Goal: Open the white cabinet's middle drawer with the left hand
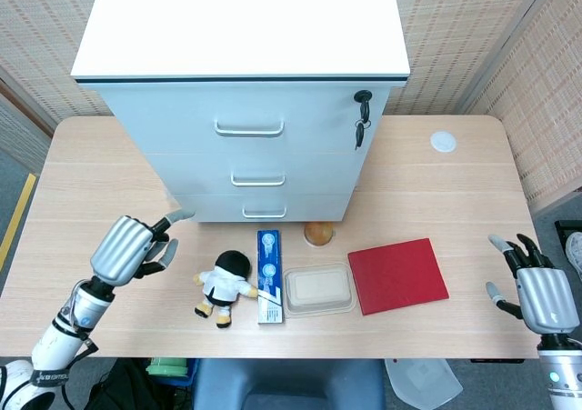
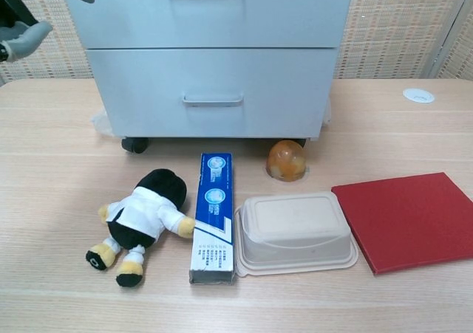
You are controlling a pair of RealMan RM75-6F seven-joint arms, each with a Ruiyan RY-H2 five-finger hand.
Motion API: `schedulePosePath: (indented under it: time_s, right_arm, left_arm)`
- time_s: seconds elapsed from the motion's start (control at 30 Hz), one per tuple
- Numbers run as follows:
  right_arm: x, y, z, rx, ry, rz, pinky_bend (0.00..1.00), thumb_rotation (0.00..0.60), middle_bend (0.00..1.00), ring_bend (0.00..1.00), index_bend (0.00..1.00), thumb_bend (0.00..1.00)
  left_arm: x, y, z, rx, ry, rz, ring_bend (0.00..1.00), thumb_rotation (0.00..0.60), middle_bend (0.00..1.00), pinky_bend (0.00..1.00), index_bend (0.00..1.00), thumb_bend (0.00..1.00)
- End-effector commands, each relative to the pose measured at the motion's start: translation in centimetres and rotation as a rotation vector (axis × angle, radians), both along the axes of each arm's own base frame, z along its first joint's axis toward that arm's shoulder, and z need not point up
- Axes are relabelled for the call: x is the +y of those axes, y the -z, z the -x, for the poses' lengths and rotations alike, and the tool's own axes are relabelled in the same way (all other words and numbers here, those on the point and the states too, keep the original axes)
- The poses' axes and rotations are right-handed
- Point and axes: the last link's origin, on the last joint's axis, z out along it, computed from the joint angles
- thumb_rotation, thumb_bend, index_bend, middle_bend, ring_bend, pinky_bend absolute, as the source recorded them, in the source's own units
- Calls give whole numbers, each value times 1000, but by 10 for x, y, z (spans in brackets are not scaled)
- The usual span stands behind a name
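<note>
Fingers [image 1: 168,246] on my left hand [image 1: 132,249] spread, holding nothing; white cabinet [image 1: 245,101] up-right of them, middle drawer [image 1: 257,171] closed. Right hand [image 1: 544,298] splayed too, empty.

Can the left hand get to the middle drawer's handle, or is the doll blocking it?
Probably yes. The left hand is beside the cabinet, and the doll lies lower on the table, clear of the middle handle.

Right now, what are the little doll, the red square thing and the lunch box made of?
The doll looks like soft fabric with stuffing: fuzzy black head, cloth white coat. The red square thing seems to be a thin matte board or notebook cover, maybe card or plastic; its flat dull surface leaves that open. The lunch box looks like beige moulded pulp or plastic, matte with rounded pressed edges.
</note>
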Motion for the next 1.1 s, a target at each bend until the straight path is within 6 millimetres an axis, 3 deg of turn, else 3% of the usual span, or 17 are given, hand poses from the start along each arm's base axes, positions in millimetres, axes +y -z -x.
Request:
schedulePosePath:
  time_s: [0.03, 0.53, 1.1]
  right_arm:
    - [0, 0, 0, 0, 1, 0, 320, 600, 251, 190, 162, 275]
    - [1, 0, 7, -4, 16, 1, 320, 600, 251, 191, 162, 275]
    - [5, -2, 15, -8, 38, 10, 320, 600, 251, 195, 162, 275]
  left_arm:
    - [10, 5, -13, -12, 0, 15, 1000, 600, 935, 1000, 207, 581]
    - [42, 20, -56, -27, 17, 42, 1000, 600, 935, 1000, 206, 581]
    - [65, 28, -82, -19, 15, 63, 1000, 600, 935, 1000, 215, 581]
